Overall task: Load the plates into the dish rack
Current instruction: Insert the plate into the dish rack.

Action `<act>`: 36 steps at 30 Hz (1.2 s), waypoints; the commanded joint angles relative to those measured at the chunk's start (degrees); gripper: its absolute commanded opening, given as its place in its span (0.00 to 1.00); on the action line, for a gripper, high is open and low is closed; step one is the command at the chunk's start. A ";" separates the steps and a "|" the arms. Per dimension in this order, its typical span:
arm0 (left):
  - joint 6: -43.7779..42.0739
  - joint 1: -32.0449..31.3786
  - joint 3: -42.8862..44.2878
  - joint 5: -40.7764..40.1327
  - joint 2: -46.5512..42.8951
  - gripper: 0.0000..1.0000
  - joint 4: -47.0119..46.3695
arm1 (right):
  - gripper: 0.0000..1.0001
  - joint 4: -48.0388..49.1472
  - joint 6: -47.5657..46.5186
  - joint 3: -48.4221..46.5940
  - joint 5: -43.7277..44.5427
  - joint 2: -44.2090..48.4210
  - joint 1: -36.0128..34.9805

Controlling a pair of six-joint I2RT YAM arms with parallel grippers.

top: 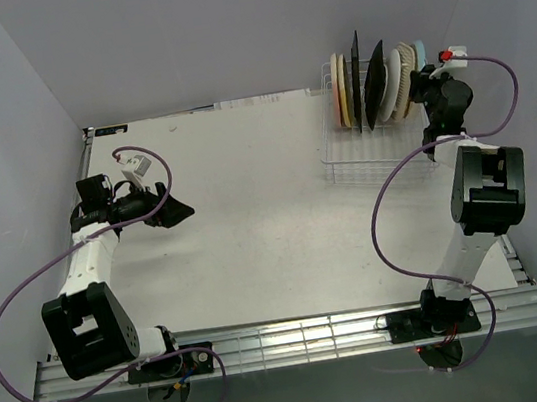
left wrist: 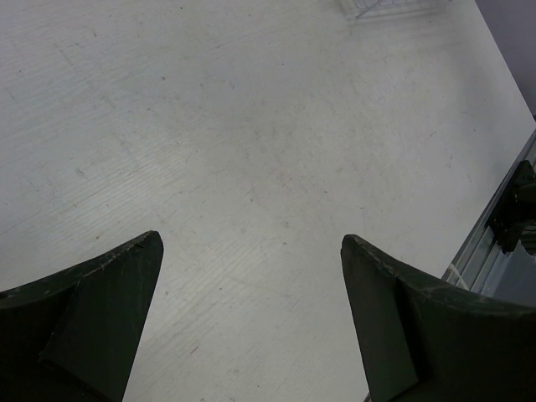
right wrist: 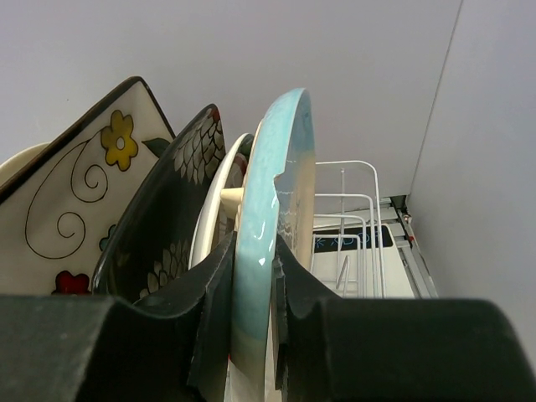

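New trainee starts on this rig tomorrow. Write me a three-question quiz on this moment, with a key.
1. True or false: the left gripper is shut on a plate.
2. Short answer: which plate is the right gripper clamped on?
3. Pick one: how do the plates sit in the dish rack? A: flat in a stack. B: on edge, side by side. C: leaning against its outside.

Key: 1, false: it is open over bare table. 2, the blue-cream plate. 3, B.
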State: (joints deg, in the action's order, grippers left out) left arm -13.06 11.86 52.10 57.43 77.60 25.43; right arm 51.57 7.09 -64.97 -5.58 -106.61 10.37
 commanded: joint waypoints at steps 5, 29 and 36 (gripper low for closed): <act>-1.09 -0.34 -0.15 1.19 -2.72 0.98 0.15 | 0.13 1.34 -0.77 3.00 -1.01 -2.20 0.61; -1.18 -0.34 -0.24 1.19 -3.34 0.98 0.23 | 0.08 10.92 13.65 6.79 -12.70 -5.37 6.94; -1.18 -0.34 -0.33 1.19 -3.42 0.98 0.23 | 0.20 11.27 12.51 7.49 -13.31 -4.66 6.94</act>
State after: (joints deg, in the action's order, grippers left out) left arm -13.08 11.79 52.10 57.45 76.75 25.45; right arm 64.01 22.39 -58.22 -15.62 -110.00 17.93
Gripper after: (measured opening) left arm 0.976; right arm 0.242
